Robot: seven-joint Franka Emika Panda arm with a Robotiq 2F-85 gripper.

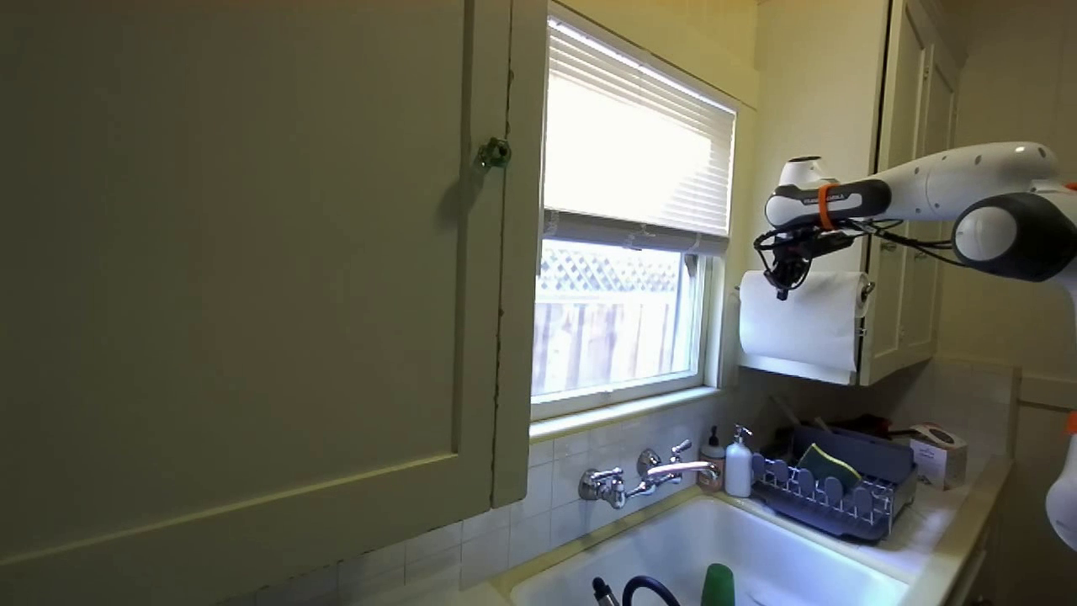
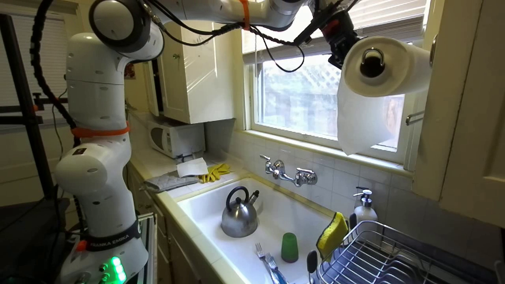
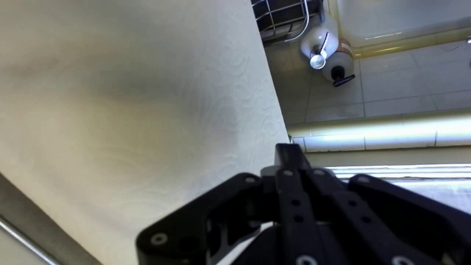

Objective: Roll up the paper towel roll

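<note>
The cupboard [image 1: 824,93] was big and hung up high. The white arm [image 2: 98,169] came next, reaching past the window [image 1: 606,328], with the sink [image 2: 282,213] down below.

The roll [image 2: 396,71] lay sideways, out from the cupboard's side and near the window. It was likely light and a bit squashy. It should spin with a small push, though it might wobble.

Its sheet [image 3: 165,140] hung down loose below it, so the rolling up was not done yet. The sheet looked thin and soft. It would likely rip if tugged hard, and crumple if poked from below. The best place to take hold was the low edge, near its middle, with a soft pinch to lift it up and over. For a push instead, the round side of the roll was the spot, pressed lightly.

The pincer [image 3: 292,156] was clenched, its 2 fingers [image 3: 289,187] side by side with nothing seen between them. In both exterior views it looked near the roll, but I could not tell if it touched.

Smallest was 1 bent wire [image 2: 372,50] at the roll's hole, which seemed to hold the roll up.
</note>
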